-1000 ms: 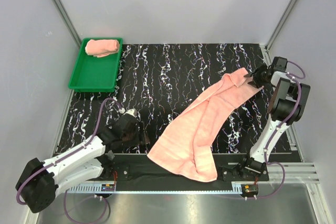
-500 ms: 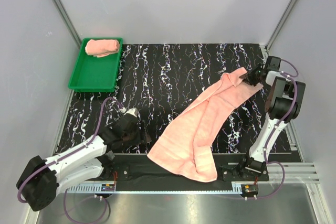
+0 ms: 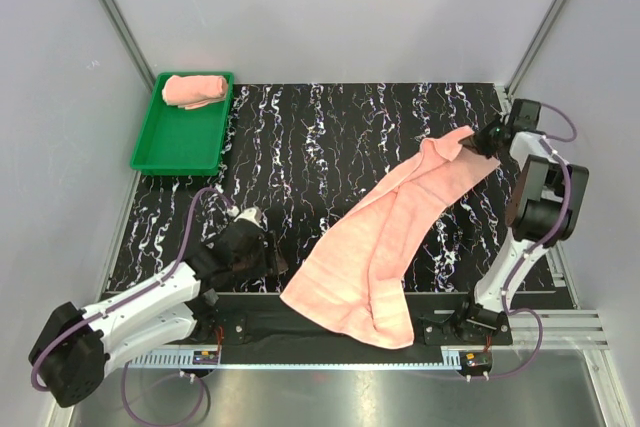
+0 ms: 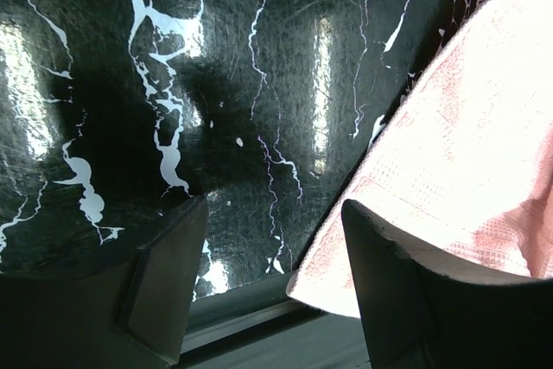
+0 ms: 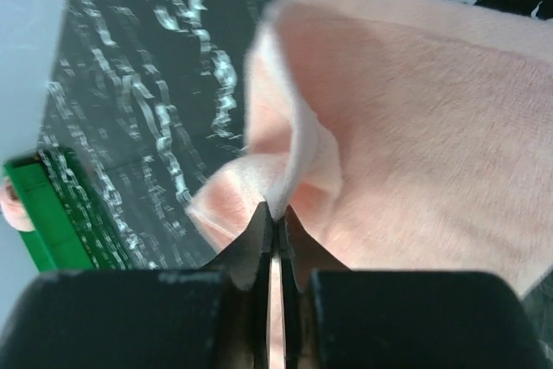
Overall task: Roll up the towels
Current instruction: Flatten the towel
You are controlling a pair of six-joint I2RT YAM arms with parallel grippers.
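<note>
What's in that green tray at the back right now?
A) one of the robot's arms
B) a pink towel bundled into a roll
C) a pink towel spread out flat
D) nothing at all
B: the rolled towel sits at the far end of the green tray; the unrolled towel lies sprawled on the black table.

The desk [image 3: 300, 147], black with white marbled veins, is carrying two things directly. A green tray [image 3: 180, 142] is sitting at its far left corner. A salmon-pink towel [image 3: 380, 242] is lying loosely folded along a diagonal, running from the near middle toward the far right, with its near end spilling over the desk's near edge.
</note>
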